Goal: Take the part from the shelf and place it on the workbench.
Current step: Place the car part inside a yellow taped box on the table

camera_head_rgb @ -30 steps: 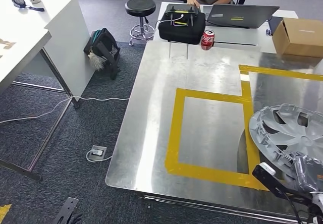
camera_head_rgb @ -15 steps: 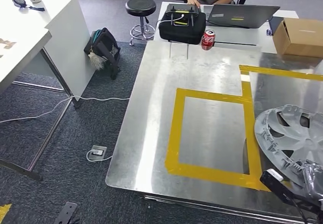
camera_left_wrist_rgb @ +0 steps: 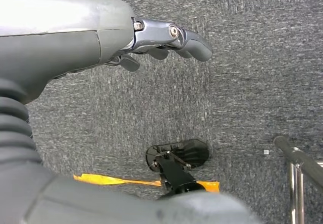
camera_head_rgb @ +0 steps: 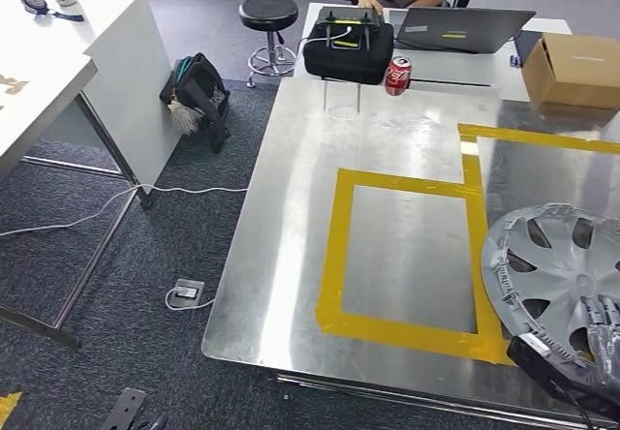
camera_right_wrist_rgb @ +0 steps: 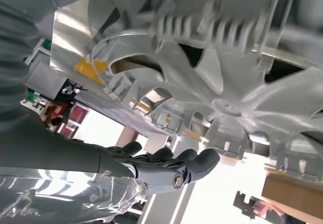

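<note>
Placing step. Silver-grey spoked plastic wheel cover point(camera_head_rgb: 559, 270) sits over the right side of the shiny steel workbench point(camera_head_rgb: 307, 217), overlapping the yellow tape square point(camera_head_rgb: 336, 246). Right hand point(camera_head_rgb: 604, 338) is over its near part, fingers point(camera_right_wrist_rgb: 167, 158) extended. Can't tell if it's fully resting. Left hand point(camera_left_wrist_rgb: 167, 37) hangs over carpet, fingers straight, holding nothing. Next: seat it flat, then move the right hand away.
</note>
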